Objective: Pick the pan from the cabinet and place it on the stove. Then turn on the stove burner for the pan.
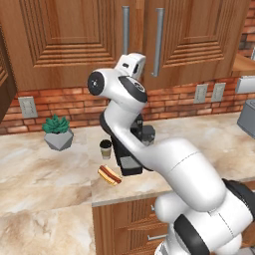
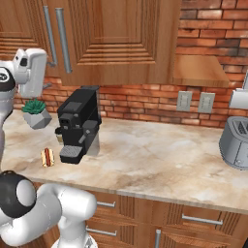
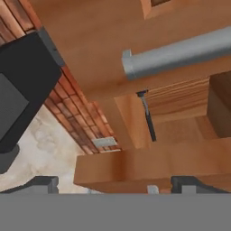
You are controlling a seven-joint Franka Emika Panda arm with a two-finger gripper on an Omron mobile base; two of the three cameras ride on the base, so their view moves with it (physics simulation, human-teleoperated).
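The cabinet [image 1: 74,40] hangs above the counter with both ridged doors ajar; the pan's dark handle shows inside and the stove is out of view. My gripper [image 1: 132,63] is raised just below and in front of the left door's silver bar handle [image 1: 125,30], beside the right door's handle [image 1: 158,42]. In the hand view the gripper [image 3: 116,184] is open, its fingertips [image 3: 43,184] far apart with nothing between them, and a bar handle [image 3: 180,54] crosses close above. From the right the hand [image 2: 31,68] sits left of the two handles [image 2: 63,38].
A black coffee machine [image 2: 77,123] stands on the marble counter [image 2: 160,160] under the cabinet, with a cup [image 1: 105,148] and a hot dog [image 1: 109,175] beside it. A potted plant [image 1: 58,132] is at the left, a toaster [image 2: 236,140] at the right.
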